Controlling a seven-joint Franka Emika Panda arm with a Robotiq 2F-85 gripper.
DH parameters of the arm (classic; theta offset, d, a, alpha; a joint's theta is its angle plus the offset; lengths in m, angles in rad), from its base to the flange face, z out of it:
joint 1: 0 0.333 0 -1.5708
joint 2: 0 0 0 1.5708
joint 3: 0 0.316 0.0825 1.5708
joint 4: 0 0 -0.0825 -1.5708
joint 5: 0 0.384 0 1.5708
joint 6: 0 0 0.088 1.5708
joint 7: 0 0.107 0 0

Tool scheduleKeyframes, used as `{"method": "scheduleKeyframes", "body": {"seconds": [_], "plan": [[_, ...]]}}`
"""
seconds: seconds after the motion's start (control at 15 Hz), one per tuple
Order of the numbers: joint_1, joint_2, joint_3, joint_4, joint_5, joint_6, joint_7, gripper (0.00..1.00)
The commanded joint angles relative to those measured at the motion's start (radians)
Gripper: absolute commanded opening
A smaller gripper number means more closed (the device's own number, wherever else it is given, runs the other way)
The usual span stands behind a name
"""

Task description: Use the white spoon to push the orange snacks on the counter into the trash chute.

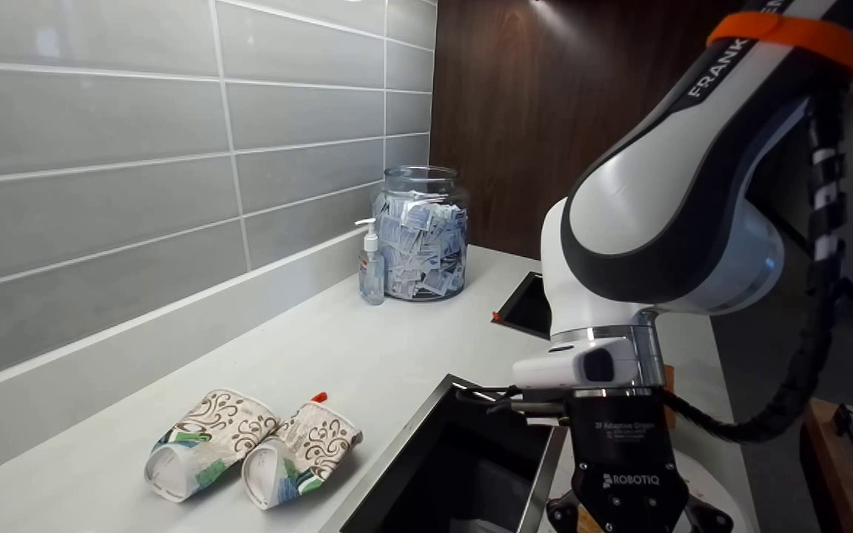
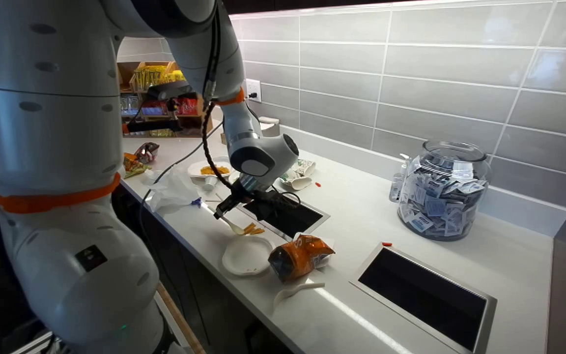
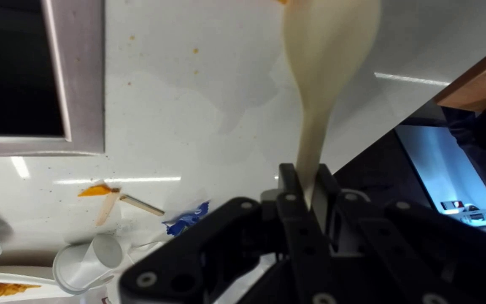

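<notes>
My gripper [image 3: 305, 171] is shut on the thin handle end of the white spoon [image 3: 325, 55]. The spoon's bowl reaches forward past the fingertips and out of the wrist view's top edge. In an exterior view the gripper [image 2: 218, 215] is low over the counter [image 2: 352, 201], the spoon slanting down from it. Loose orange snacks [image 2: 253, 229] lie right beside the bowl; whether they touch I cannot tell. A sliver of orange shows beside the bowl in the wrist view. The trash chute [image 2: 313, 226], dark with a metal rim, is close beyond the snacks; in the wrist view its rim [image 3: 85, 84] is at left.
A white plate [image 2: 248, 256] and a crumpled orange bag [image 2: 298, 256] sit close to the snacks. Another white utensil [image 2: 297, 291] lies nearer that camera. A second dark cut-out [image 2: 356, 282], a glass jar [image 2: 442, 196] and two patterned cups [image 1: 219, 437] also occupy the counter.
</notes>
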Motion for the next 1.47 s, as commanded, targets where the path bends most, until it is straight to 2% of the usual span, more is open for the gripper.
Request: {"method": "scheduleKeyframes", "body": {"seconds": [0.0, 1.4], "plan": [[0.002, 0.018, -0.016, 0.007, -0.035, -0.007, 0.006, 0.03], [-0.006, 0.096, -0.014, 0.121, -0.14, -0.014, 0.012, 0.03]]}}
